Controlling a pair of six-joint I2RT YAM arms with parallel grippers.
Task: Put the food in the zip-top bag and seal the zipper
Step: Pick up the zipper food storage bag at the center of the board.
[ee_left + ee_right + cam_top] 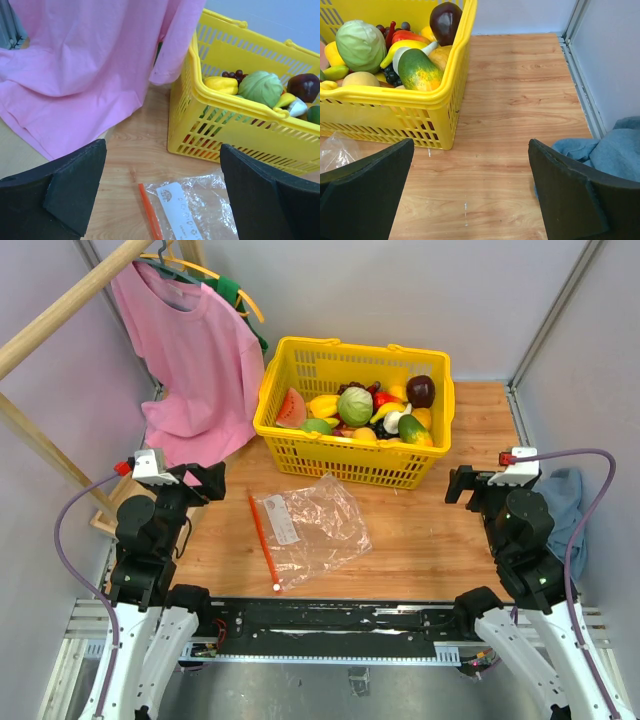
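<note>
The zip-top bag (318,525) lies flat and empty on the wooden table, with the red zipper (262,543) along its left edge and a white label (283,519). The left wrist view shows the bag (202,205) and zipper (150,212) too. The food sits in a yellow basket (345,462) behind the bag: a green cabbage (355,405), a watermelon slice (291,407), a dark purple piece (421,390) and several yellow and red pieces. My left gripper (207,481) is open and empty, left of the bag. My right gripper (463,484) is open and empty, right of the basket.
A pink shirt (190,360) hangs from a wooden rack (60,310) at the back left and drapes onto the table. A blue cloth (566,496) lies by the right wall. The basket's near wall (395,115) stands left of the right gripper.
</note>
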